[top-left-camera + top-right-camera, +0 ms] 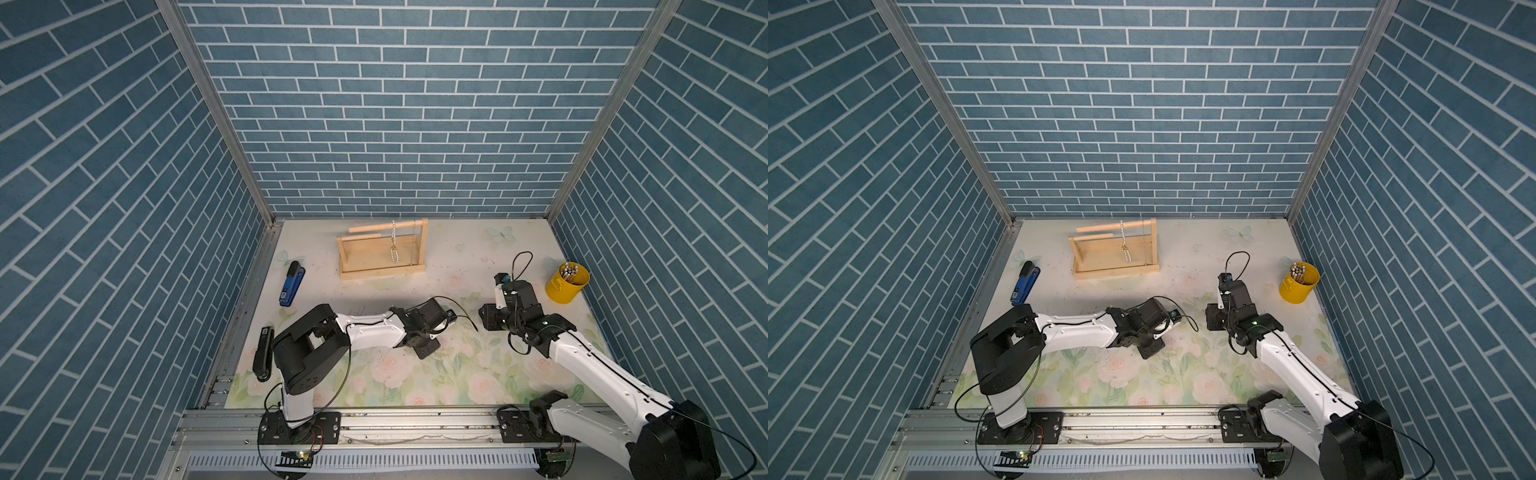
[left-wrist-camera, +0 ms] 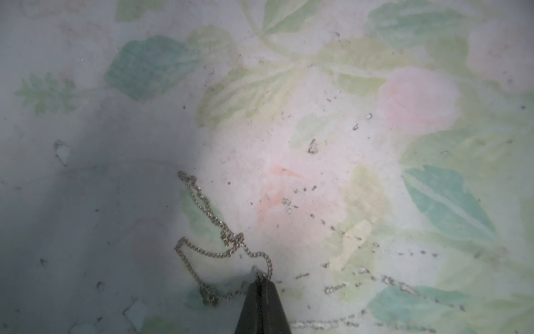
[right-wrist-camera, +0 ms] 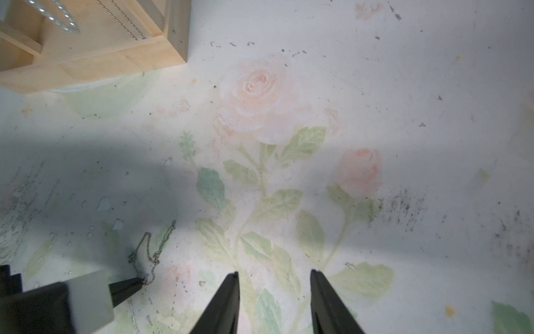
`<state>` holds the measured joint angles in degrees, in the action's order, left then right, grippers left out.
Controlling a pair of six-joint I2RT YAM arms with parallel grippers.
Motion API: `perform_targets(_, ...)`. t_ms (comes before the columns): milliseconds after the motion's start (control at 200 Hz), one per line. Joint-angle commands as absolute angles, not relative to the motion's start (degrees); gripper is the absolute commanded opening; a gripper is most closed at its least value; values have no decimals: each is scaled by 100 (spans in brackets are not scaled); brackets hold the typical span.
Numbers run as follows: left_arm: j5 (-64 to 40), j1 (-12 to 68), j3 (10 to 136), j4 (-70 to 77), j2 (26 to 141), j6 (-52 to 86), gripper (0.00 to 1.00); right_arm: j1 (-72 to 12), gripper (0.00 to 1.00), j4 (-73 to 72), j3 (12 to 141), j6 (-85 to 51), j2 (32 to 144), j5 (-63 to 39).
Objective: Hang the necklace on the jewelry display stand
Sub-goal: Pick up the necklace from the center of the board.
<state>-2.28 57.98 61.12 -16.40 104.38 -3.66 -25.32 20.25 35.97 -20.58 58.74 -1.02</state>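
Note:
The necklace (image 2: 213, 222), a thin silver chain, lies bunched on the floral mat, and it also shows in the right wrist view (image 3: 150, 254). My left gripper (image 2: 262, 279) is shut on one end of the chain, with its tips down at the mat. Its dark finger (image 3: 127, 289) shows in the right wrist view too. My right gripper (image 3: 275, 273) hovers open a little to the right of it, with nothing between its fingers. The jewelry display stand (image 1: 382, 266) (image 1: 1115, 268), a pale wooden frame, stands at the back of the mat; its base corner (image 3: 101, 55) shows in the right wrist view.
A beaded strand (image 1: 394, 245) and a fine chain (image 1: 413, 245) hang from the stand's top bar. A blue stapler (image 1: 291, 284) lies at the left of the mat. A yellow cup (image 1: 567, 282) of sticks stands at the right. A black object (image 1: 262, 353) lies beside the left arm's base.

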Motion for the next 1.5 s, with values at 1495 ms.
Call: perform_targets(1495,-1377,5076,6614,-1516,8526,61,0,-4117,44,-3071,2003,-1235,6857,-1444)
